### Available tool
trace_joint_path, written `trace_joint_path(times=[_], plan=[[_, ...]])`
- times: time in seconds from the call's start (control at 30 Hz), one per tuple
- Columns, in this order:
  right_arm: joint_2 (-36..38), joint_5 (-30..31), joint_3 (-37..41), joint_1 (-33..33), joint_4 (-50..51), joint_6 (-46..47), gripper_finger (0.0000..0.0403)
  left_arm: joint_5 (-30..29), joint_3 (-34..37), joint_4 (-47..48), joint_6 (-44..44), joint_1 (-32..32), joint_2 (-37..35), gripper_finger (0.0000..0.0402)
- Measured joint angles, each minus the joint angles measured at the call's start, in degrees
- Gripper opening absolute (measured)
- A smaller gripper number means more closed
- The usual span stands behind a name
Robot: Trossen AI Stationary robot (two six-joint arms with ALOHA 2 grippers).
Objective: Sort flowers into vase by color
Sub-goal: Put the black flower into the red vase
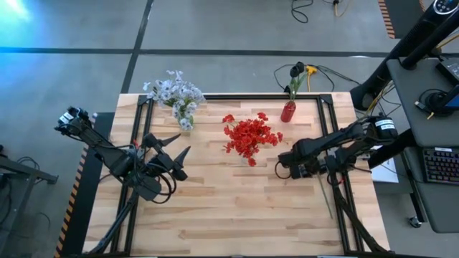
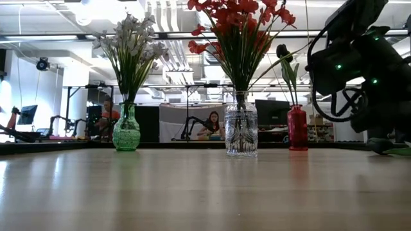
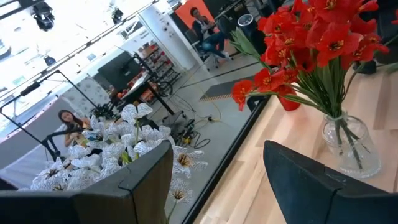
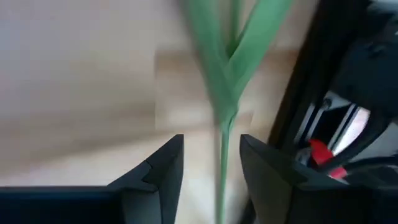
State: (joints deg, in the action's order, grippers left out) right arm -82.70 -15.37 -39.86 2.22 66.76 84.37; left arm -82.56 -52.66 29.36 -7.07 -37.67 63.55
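Now the right gripper [image 4: 211, 162], low over the pale wooden worktop [image 1: 237, 208] near its right edge, has its fingers part-open astride a thin green flower stem [image 4: 222, 155] lying there, so it should centre before pinching, while the left gripper [image 1: 176, 147] waits open.

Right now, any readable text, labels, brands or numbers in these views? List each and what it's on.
None can be read.
Keyboard at the right edge of the high view: key legends too small to read.
Screens in the room behind the table, low view: too small and blurred to read.
Green vase, clear vase, red vase: no visible label.
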Motion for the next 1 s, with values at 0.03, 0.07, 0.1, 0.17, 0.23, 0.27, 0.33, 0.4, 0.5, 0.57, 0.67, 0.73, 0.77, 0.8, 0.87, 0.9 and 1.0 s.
trace_joint_path(times=[0.03,0.07,0.1,0.17,0.23,0.27,0.33,0.4,0.5,0.57,0.67,0.73,0.77,0.8,0.87,0.9,1.0], plan=[[0.0,2.1,0.0,0.2,0.0,2.8,0.0147,0.0,0.0,0.0,0.0,0.0,0.0,0.0233],[0.0,4.2,0.0,0.6,0.0,5.7,0.014,0.0,0.0,0.0,0.0,0.0,0.0,0.0233],[0.0,5.9,0.0,1.1,0.0,8.9,0.0132,0.0,0.0,0.0,0.0,0.0,0.0,0.0233],[0.0,8.6,0.0,2.6,-0.1,16.7,0.0117,0.0,0.0,0.2,-0.1,0.0,0.0,0.0233],[0.0,12.5,0.0,4.0,-0.1,25.1,0.0103,0.0,0.0,0.8,-0.5,0.0,0.0,0.0233],[0.0,15.0,0.0,4.5,-0.1,29.0,0.0096,0.0,0.0,1.2,-0.8,0.0,0.0,0.0233],[0.0,19.1,0.0,5.2,-0.4,32.7,0.0086,0.0,0.0,1.7,-1.1,0.0,0.0,0.0233],[0.0,19.6,-0.1,5.5,0.1,33.6,0.0078,0.0,0.2,1.7,-1.1,0.0,0.0,0.0233],[-0.5,20.6,-0.1,5.6,1.5,37.5,0.0073,0.0,0.2,1.8,-1.2,0.0,0.0,0.0233],[-1.0,21.9,-0.1,5.3,1.8,38.8,0.0073,0.0,0.2,2.0,-1.2,0.0,0.0,0.0233],[-3.0,22.5,-0.1,5.3,1.7,39.1,0.0073,0.0,0.3,2.1,-1.2,0.0,0.0,0.0233],[-4.5,22.3,-0.1,5.3,0.8,39.1,0.0072,0.0,0.3,2.2,-1.2,0.0,0.0,0.0233],[-5.2,21.8,-0.1,5.3,-0.7,38.7,0.0072,0.0,0.3,2.2,-1.2,0.0,0.0,0.0233],[-6.1,21.7,-0.1,5.3,-2.5,37.9,0.0073,0.0,0.3,2.2,-1.2,0.0,0.0,0.0233],[-7.3,21.8,-0.2,5.4,-4.0,36.4,0.0074,0.0,0.3,2.2,-1.2,0.0,0.0,0.0233],[-8.0,21.7,-0.5,5.4,-4.1,35.8,0.0074,0.0,0.3,2.2,-1.2,0.0,0.0,0.0233],[-9.9,19.8,-2.9,6.0,-2.8,34.5,0.0071,0.0,0.3,2.2,-1.2,0.0,0.0,0.0233]])
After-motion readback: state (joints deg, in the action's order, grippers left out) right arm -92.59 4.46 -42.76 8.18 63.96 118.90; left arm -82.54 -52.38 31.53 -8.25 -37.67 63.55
